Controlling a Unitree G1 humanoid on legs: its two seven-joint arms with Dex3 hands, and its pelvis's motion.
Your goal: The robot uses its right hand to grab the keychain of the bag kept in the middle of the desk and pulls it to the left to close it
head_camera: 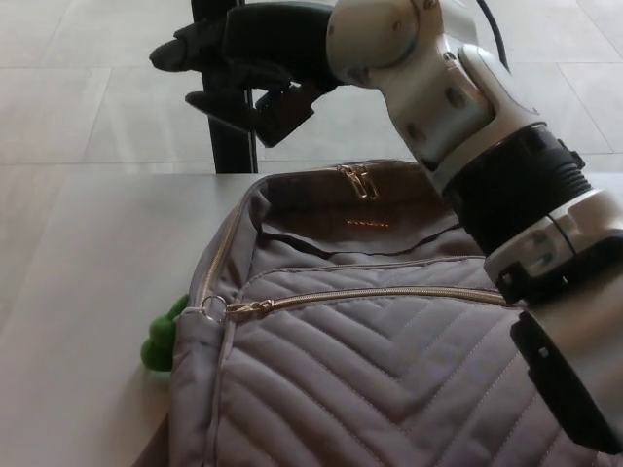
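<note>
A grey quilted bag (389,379) lies on the desk and fills the lower right of the head view. Its front pocket zipper (370,297) is run shut, with the pull (249,309) and a metal ring (214,309) at the bag's left end. A green keychain (162,338) pokes out beside that left edge, partly hidden by the bag. The main compartment is zipped shut at the top, with two gold pulls (356,181) at its back rim. My right hand (238,60) hovers above the desk's far edge, beyond the bag, fingers apart and holding nothing. My left hand does not show.
The pale desk (88,292) stretches to the left of the bag. A black post (232,136) stands behind the desk's far edge, under my hand. A tiled floor lies beyond. My right forearm (506,204) crosses over the bag's right side.
</note>
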